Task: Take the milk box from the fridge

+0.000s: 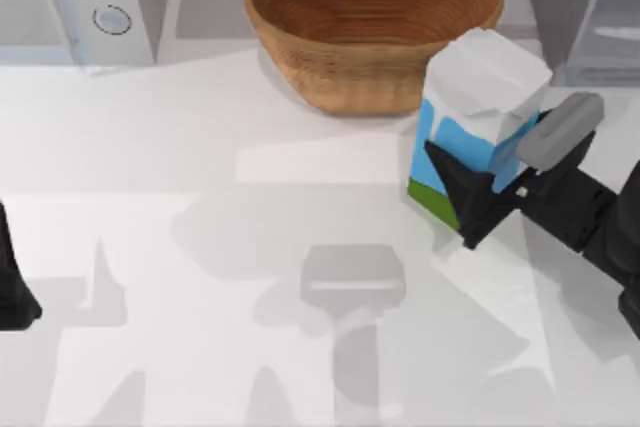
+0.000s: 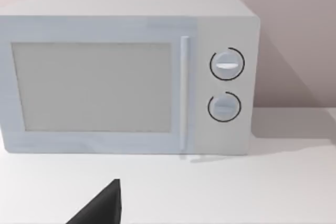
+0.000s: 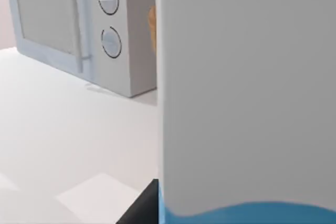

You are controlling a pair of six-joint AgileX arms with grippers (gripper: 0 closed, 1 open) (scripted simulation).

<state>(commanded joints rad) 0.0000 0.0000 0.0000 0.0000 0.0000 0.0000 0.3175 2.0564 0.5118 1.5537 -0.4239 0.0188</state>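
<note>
Top view shows my right tool (image 1: pixel 492 187) closed on the milk box (image 1: pixel 478 122), one dark finger (image 1: pixel 458 175) pressed against the blue-and-white side and the other hidden behind the carton. The carton appears lifted above the tabletop (image 1: pixel 200 247), tilted, just beside the basket (image 1: pixel 372 22) and well out of the fridge (image 1: pixel 580 7), which stands at the far right corner. I judge the removal itself largely done; what remains is getting the carton somewhere safe.

Risks as I read them: the grip sits on smooth, flat carton walls, so a quick swing could let the box slip or pivot between the fingers. The tilt makes that more likely. The basket rim is close, and a careless move toward it could knock the carton's gable top. Squeezing harder might dent thin card walls.

Materials: the carton is a gable-top box, white above, blue and white on the sides, green at the base, with a matte printed surface. The basket is a round, ribbed, woven brown bowl. The fridge looks dark grey with a pale glassy panel. The microwave (image 2: pixel 126 74) is a smooth white box with two round knobs.

My left tool (image 1: pixel 15 287) rests parked at the left edge; whether it is open I cannot tell.
</note>
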